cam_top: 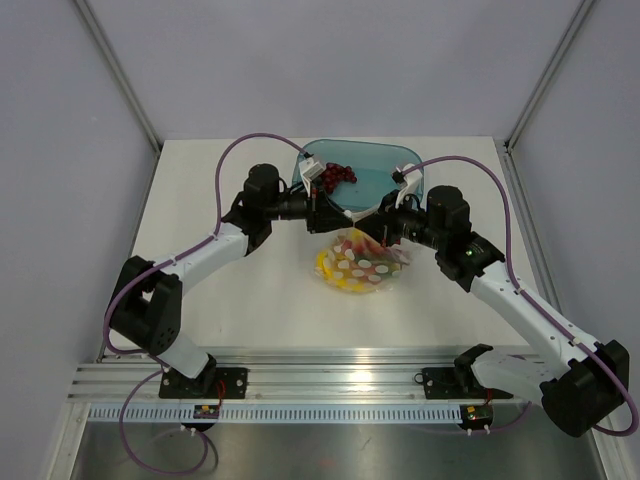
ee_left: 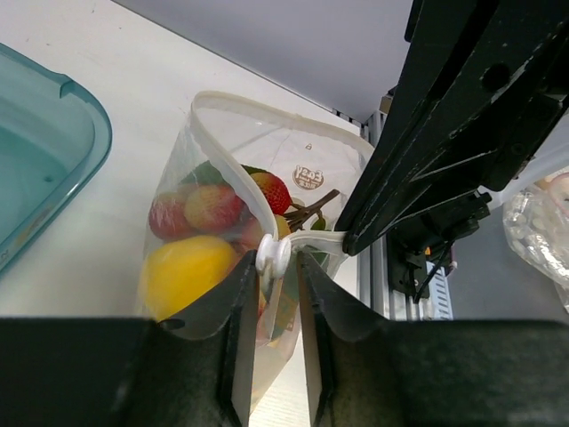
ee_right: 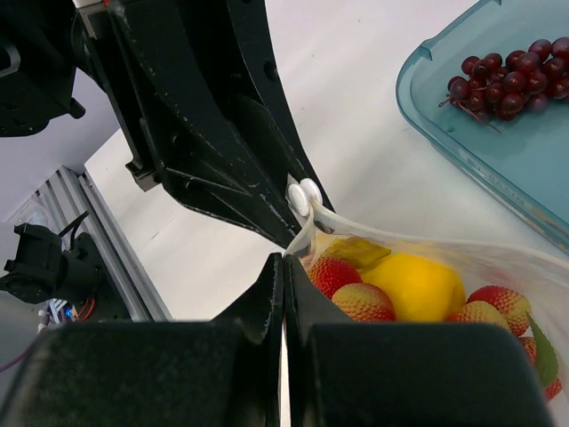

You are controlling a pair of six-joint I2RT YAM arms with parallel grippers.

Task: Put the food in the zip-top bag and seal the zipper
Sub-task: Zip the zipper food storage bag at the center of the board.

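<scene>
left gripper [ee_left: 271, 269] — jaws nipping the slider tab [ee_left: 274, 254] | right gripper [ee_right: 284, 267] — jaws pressed together on zip-top bag [ee_left: 267, 151] rim beside | food [ee_left: 187, 271] bagged below both | risk: tab slips if pull skews, mouth left gaping

Your top external view sits high above and behind the arm bases. It looks down and forward over the aluminium rail [cam_top: 340, 385] to the back wall, and is the far view, taking in the whole worktop [cam_top: 230, 310].

Your left wrist view is very near. It looks out along the left fingers [ee_left: 236, 347] toward the right arm [ee_left: 444, 133], with the rail behind.

Your right wrist view is equally near and looks along the right fingers [ee_right: 265, 329] the opposite way, toward the left arm [ee_right: 204, 116].

Both wrist views share the white slider tab [ee_left: 273, 256] at the mouth of the zip-top bag [ee_left: 213, 222]. All three views catch the teal tray [cam_top: 375, 165].
</scene>
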